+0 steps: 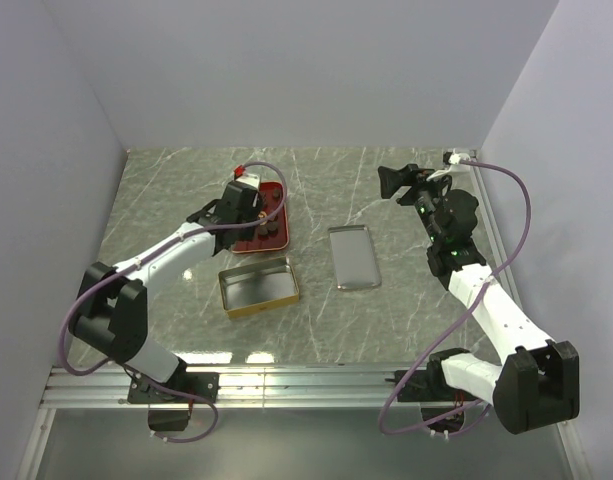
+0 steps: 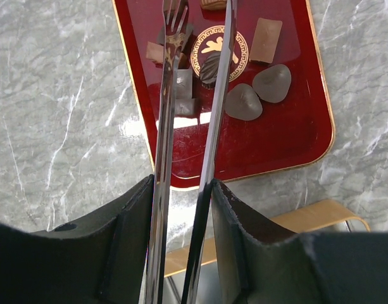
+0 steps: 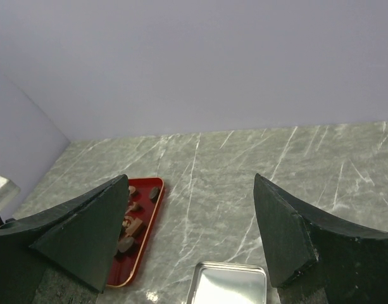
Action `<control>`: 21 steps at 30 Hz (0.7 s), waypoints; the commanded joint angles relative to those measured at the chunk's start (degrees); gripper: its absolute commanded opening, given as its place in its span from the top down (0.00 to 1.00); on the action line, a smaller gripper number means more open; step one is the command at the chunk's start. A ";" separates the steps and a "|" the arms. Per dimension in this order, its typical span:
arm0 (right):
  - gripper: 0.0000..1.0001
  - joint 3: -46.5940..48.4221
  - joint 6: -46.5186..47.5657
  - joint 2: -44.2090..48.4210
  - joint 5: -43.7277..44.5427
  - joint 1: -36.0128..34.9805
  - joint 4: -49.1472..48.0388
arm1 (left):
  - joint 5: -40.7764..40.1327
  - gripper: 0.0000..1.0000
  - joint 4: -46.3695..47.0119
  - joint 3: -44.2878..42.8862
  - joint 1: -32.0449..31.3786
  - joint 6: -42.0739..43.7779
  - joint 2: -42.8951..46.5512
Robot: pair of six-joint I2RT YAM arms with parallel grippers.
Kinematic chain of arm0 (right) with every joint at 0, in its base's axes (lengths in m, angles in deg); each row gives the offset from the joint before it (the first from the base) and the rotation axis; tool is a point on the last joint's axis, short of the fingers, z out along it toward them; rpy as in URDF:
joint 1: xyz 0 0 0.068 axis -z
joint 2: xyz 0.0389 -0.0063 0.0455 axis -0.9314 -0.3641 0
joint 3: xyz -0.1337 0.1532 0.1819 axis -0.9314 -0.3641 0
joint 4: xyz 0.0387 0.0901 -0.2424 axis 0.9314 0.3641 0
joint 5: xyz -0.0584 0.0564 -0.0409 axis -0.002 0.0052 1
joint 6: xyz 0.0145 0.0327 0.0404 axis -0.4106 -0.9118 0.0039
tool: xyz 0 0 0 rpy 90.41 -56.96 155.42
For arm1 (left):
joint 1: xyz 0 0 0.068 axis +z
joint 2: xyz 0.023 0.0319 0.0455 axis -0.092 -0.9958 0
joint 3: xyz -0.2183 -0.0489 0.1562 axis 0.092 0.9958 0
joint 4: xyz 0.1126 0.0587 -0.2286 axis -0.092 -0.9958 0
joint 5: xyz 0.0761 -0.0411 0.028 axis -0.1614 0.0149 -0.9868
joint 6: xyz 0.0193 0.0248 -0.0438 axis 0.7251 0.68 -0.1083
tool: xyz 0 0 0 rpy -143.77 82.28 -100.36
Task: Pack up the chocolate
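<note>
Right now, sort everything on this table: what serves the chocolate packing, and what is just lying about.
In the job: chocolate pieces on the red tray; open gold tin; tongs clamped in the left gripper.
Lying about: silver lid, flat beside the tin, likely only needed afterwards; right gripper, open in the air, holding nothing.

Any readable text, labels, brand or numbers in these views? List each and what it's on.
None readable in any view.
On the red tray: a round gold emblem, a key-pattern ring around a bird-like figure, no letters.
On the gold tin, the silvery lid, the chocolate pieces and the tongs: no markings visible.
</note>
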 commanded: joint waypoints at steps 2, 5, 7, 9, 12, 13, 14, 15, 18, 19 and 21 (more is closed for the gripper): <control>0.14 -0.04 0.43 0.07 0.80 0.32 -1.59 | -0.41 0.54 1.53 -3.19 -0.31 0.26 -1.15; 0.14 -0.13 0.52 0.16 0.97 0.41 -1.67 | -0.40 0.54 2.14 -3.20 -0.23 0.43 -1.68; 0.14 -0.22 0.61 0.07 1.06 0.41 -1.76 | -0.14 0.54 2.84 -3.11 -0.23 0.61 -1.94; 0.14 -0.22 0.61 -0.02 1.24 0.41 -1.67 | -0.05 0.54 3.11 -3.37 -0.23 0.70 -2.47; 0.14 -0.13 0.70 -0.19 1.24 0.41 -1.67 | 0.12 0.54 2.76 -3.98 -0.23 0.79 -3.79; 0.14 -0.13 0.70 -0.19 1.24 0.41 -1.67 | 0.21 0.54 2.85 -4.07 -0.23 0.87 -3.96; 0.14 -0.22 0.70 -0.19 1.24 0.41 -1.67 | 0.30 0.54 2.76 -4.25 -0.31 0.87 -4.49; 0.14 -0.22 0.70 -0.11 1.24 0.41 -1.67 | 0.30 0.54 2.85 -4.25 -0.31 0.96 -4.58; 0.14 -0.31 0.70 -0.19 1.41 0.50 -1.67 | 0.56 0.54 3.37 -4.25 -0.49 1.22 -4.84; 0.14 -0.31 0.70 -0.19 1.41 0.41 -1.67 | 0.65 0.55 3.46 -4.25 -0.49 1.31 -4.84; 0.14 -0.31 0.78 -0.19 1.50 0.41 -1.67 | 0.56 0.57 3.46 -4.25 -0.58 1.40 -4.84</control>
